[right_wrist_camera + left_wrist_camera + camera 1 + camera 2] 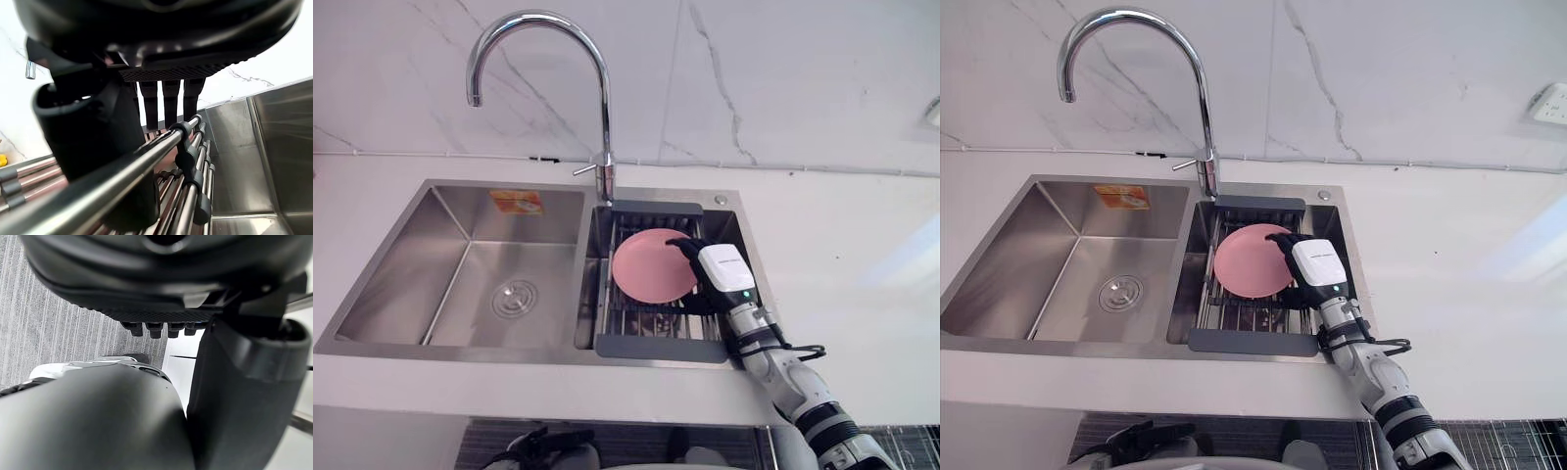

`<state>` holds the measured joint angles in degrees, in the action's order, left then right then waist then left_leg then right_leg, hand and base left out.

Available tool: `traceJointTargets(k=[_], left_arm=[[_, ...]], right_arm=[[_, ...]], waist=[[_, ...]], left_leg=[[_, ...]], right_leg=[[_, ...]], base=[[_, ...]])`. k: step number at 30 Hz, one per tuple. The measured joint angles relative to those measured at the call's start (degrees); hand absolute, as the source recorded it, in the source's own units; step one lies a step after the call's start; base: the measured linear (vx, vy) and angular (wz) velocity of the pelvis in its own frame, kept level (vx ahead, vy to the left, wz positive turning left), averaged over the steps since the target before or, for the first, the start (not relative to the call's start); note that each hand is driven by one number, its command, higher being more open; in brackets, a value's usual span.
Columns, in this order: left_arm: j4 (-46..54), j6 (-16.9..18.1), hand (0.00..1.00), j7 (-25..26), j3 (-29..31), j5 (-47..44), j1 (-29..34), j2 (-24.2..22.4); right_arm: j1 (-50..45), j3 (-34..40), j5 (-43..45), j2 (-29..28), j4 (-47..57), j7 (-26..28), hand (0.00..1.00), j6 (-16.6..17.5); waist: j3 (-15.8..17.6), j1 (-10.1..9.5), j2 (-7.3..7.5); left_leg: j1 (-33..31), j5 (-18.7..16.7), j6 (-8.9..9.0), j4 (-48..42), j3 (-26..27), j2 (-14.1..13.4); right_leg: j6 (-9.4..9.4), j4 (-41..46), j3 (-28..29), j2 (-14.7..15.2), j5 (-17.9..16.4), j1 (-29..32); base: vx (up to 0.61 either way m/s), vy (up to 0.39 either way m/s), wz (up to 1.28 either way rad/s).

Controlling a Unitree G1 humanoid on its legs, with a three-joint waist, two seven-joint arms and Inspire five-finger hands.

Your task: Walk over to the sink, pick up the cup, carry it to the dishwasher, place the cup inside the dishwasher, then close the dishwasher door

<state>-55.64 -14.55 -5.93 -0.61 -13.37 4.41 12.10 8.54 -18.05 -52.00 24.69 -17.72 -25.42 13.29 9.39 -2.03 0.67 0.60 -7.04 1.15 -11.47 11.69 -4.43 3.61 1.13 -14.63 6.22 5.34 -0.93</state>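
Right hand (724, 267), fingers (169, 103) straight and gripping nothing, reaches the edge of the pink plate (641, 264) lying in the drying rack (656, 345) of the sink (401, 264), where closing fingers could catch on the rack's bars or tip the plate

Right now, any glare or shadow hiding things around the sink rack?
Left eye view: bright patch on the countertop right of the sink, clear of the rack; pink plate evenly lit. Right wrist view: bright wall backlights the right hand into dark silhouette; highlights streak the rack bar.
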Motion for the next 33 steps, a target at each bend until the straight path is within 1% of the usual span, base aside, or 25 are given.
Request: traceJointTargets(k=[3,8,11,13,23,30,33], left_arm=[[0.02,0.02,1.00,-0.39,0.00,0.05,0.00,-0.01],[0.23,0.09,1.00,-0.49,0.01,0.69,0.05,-0.09],[0.79,0.12,1.00,-0.56,0.02,1.37,0.06,-0.24],[0.96,0.12,1.00,-0.59,0.02,1.43,0.06,-0.27],[0.93,0.66,1.00,-0.76,0.09,1.66,0.25,-0.31],[0.93,1.09,1.00,-0.77,0.19,1.66,0.53,-0.32],[0.92,1.19,1.00,-0.69,0.21,1.65,0.65,-0.36]], right_arm=[[0.02,0.25,0.02,-0.09,0.00,-0.84,0.00,1.07],[-0.01,-0.53,-0.39,0.28,-0.08,-0.35,0.00,3.17],[0.63,-1.76,-2.05,1.20,-0.07,0.38,0.00,4.78],[0.84,-1.77,-2.04,1.29,-0.07,0.51,0.00,4.89],[1.72,-2.51,-0.85,2.04,-0.03,1.26,0.00,4.89],[1.67,-1.23,5.65,1.80,2.39,1.24,0.00,4.83],[1.35,1.06,7.42,-0.34,4.20,0.42,0.00,4.85]], waist=[[-0.01,-0.12,-0.01],[0.02,-0.21,-0.09],[0.02,-0.83,-0.10],[0.02,-1.09,-0.10],[0.02,-1.03,-0.10],[0.03,-0.30,-0.15],[0.04,-0.07,-0.21]], left_leg=[[0.03,0.17,-0.04,0.22,-0.08,0.16],[-0.01,0.24,-0.15,0.23,-0.25,0.43],[-0.09,0.27,-0.18,0.23,-0.51,0.45],[-0.09,0.27,-0.18,0.23,-0.59,0.45],[-0.04,0.27,-0.19,0.18,-0.79,0.53],[0.06,0.28,-0.19,0.26,-0.64,0.53],[0.43,0.28,-0.20,0.53,-0.23,0.53]], right_leg=[[0.00,0.00,-0.14,0.11,0.00,0.00],[0.01,0.08,-0.32,0.39,0.00,-0.05],[0.02,0.07,-0.63,0.41,-0.01,-0.10],[0.03,0.06,-0.72,0.41,-0.02,-0.15],[0.04,0.09,-0.93,0.52,-0.03,-0.35],[0.04,0.07,-0.79,0.51,-0.02,-0.34],[0.04,0.06,-0.37,0.49,-0.02,-0.35]], base=[[-0.01,0.001,0.02],[0.00,0.000,0.00],[-0.01,-0.003,0.04],[0.00,-0.002,0.02],[0.00,0.000,0.00],[0.00,0.000,0.00],[0.00,0.000,-0.07]])
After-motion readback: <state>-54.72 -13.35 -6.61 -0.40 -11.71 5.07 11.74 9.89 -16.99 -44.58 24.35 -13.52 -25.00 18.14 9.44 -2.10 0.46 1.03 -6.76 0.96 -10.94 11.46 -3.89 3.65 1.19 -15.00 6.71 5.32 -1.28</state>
